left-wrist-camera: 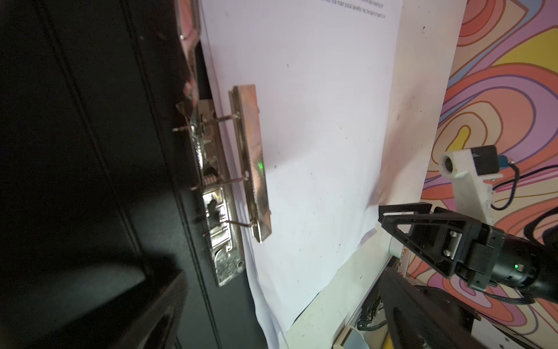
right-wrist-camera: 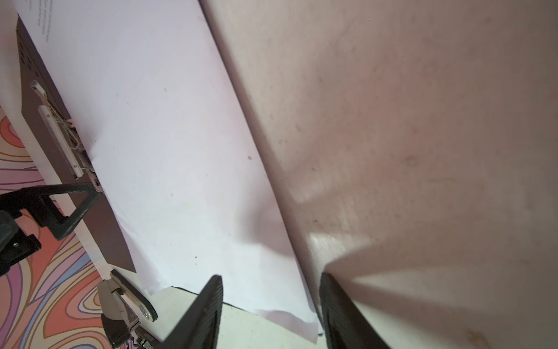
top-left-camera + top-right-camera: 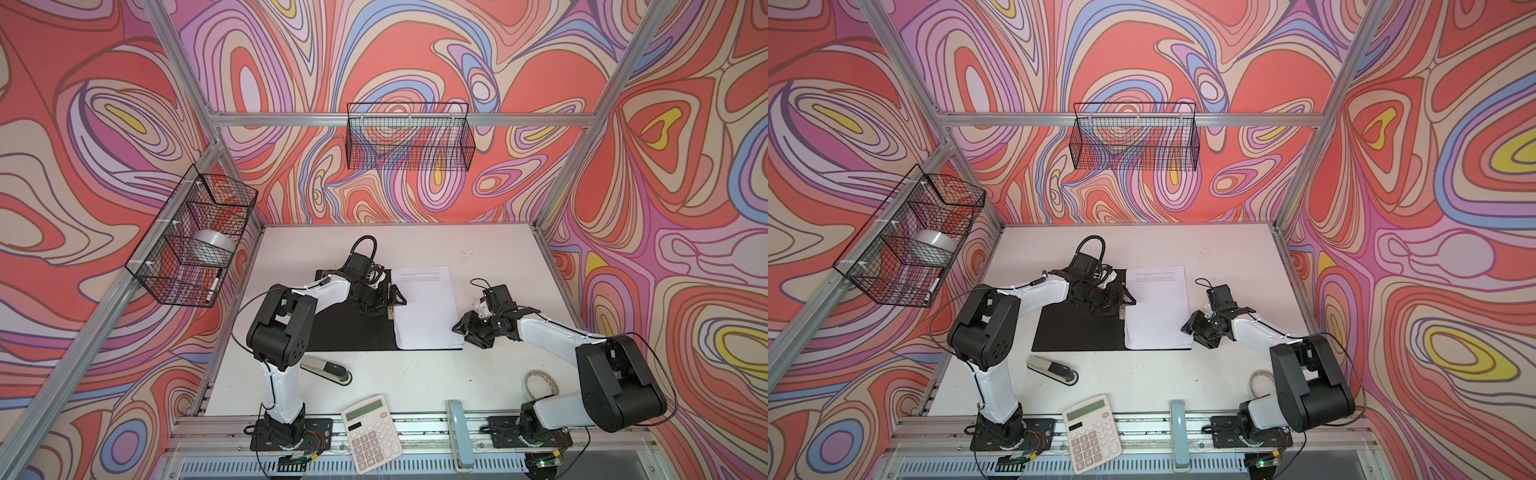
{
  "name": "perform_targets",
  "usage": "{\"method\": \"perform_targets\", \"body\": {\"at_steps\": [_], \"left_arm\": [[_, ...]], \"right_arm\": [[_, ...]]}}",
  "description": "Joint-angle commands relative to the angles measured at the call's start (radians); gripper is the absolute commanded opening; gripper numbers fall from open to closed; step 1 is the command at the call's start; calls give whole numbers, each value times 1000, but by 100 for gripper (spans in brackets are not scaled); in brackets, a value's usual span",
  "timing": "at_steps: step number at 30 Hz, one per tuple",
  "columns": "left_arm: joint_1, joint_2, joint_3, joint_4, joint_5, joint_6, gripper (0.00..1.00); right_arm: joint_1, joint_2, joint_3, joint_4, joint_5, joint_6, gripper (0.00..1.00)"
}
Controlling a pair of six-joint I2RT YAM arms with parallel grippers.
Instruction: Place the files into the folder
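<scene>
The folder (image 3: 340,328) (image 3: 1075,328) lies open on the table, black inside up. The files (image 3: 428,307) (image 3: 1156,307), white sheets with a few lines of text at the far end, lie stacked on its right half. The metal spine clip (image 1: 250,163) (image 2: 65,145) has its bar raised open above the spine. My left gripper (image 3: 388,299) (image 3: 1121,299) (image 1: 285,272) hovers over that clip, open wide and holding nothing. My right gripper (image 3: 467,332) (image 3: 1196,330) (image 2: 270,276) is open and empty beside the sheets' near right corner.
Near the table's front are a stapler (image 3: 328,370), a calculator (image 3: 372,432), a tape roll (image 3: 540,382) and a pale blue bar (image 3: 459,432) on the front rail. Wire baskets hang on the left wall (image 3: 195,237) and the back wall (image 3: 409,137).
</scene>
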Motion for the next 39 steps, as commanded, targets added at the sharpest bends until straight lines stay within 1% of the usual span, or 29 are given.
{"method": "perform_targets", "body": {"at_steps": [1,9,13,19,24,27,29,31,34,39], "left_arm": [[-6,22,17,23,10,-18,100],[-11,45,37,28,18,-35,100],[-11,51,42,26,18,-39,100],[-11,39,47,-6,8,-28,100],[12,-22,84,-81,-26,49,100],[37,-26,169,-163,-90,150,100],[54,13,248,-188,-96,191,100],[66,88,363,-226,-83,220,100],[77,198,501,-261,-48,219,100],[81,303,602,-231,-29,184,100]], "right_arm": [[-2,-12,35,-43,-19,-33,54],[-1,3,48,-61,-93,-53,54],[-2,4,58,-92,-86,-70,54],[-2,-31,128,-207,24,-119,55],[-2,-46,182,-252,91,-134,54],[-2,-71,192,-246,109,-133,54],[-2,-76,199,-232,103,-134,54],[-2,-78,197,-207,93,-126,54],[-2,-76,193,-180,79,-113,54],[-2,-78,186,-164,59,-103,53]]}}
